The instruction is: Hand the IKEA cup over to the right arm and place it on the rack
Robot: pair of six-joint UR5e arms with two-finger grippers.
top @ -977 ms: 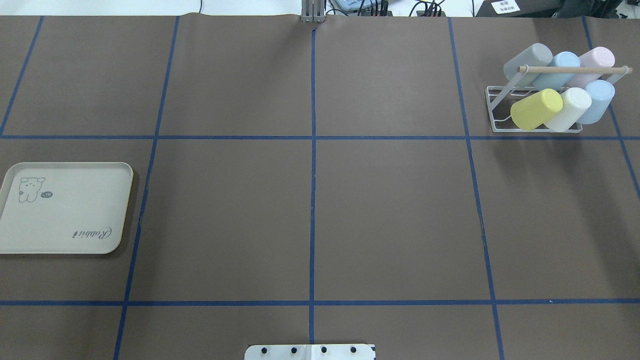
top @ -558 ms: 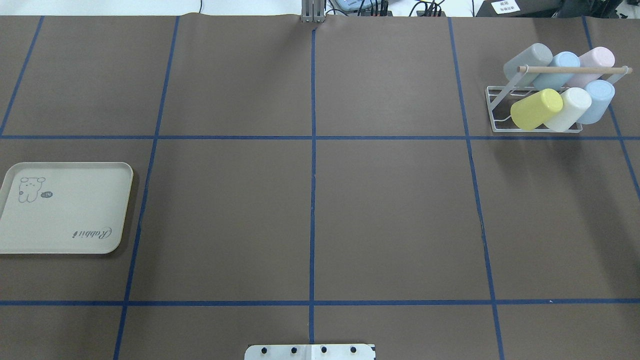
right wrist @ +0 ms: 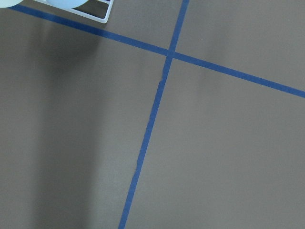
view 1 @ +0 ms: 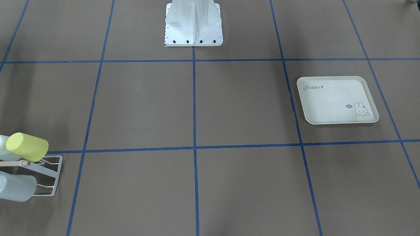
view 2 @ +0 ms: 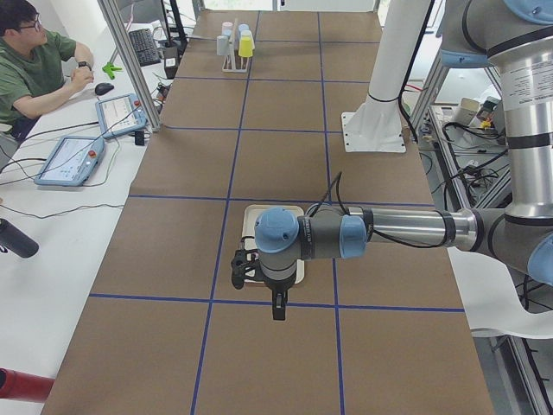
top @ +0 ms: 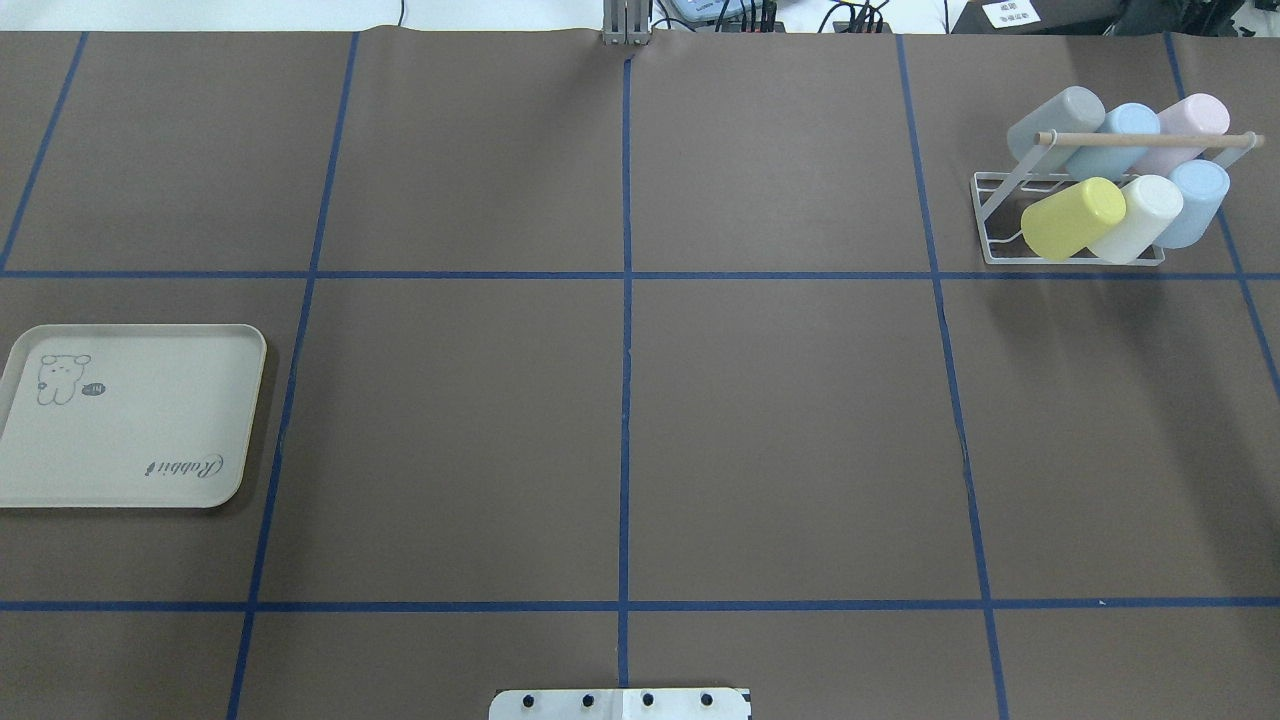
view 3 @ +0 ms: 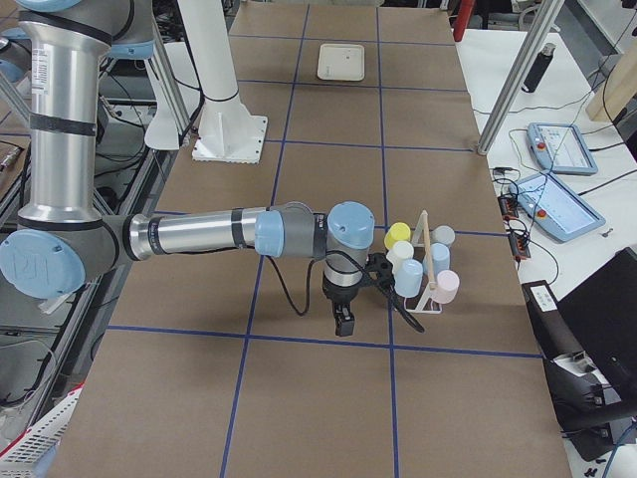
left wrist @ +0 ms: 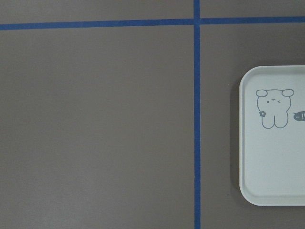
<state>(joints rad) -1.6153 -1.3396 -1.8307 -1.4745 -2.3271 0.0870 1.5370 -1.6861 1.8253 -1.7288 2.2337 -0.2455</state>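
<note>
Six pastel cups lie tilted on the rack in the far right corner: yellow, white, two blue, pink, grey. My left gripper hangs near the tray and my right gripper beside the rack. I can't tell how wide either one is.

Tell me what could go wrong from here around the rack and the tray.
1. The rack holds six close-packed cups; the right tool hangs near it, so a careless sweep might knock the yellow cup off.
2. The tray is bare, so a pick there by the left tool would find no cup.
</note>
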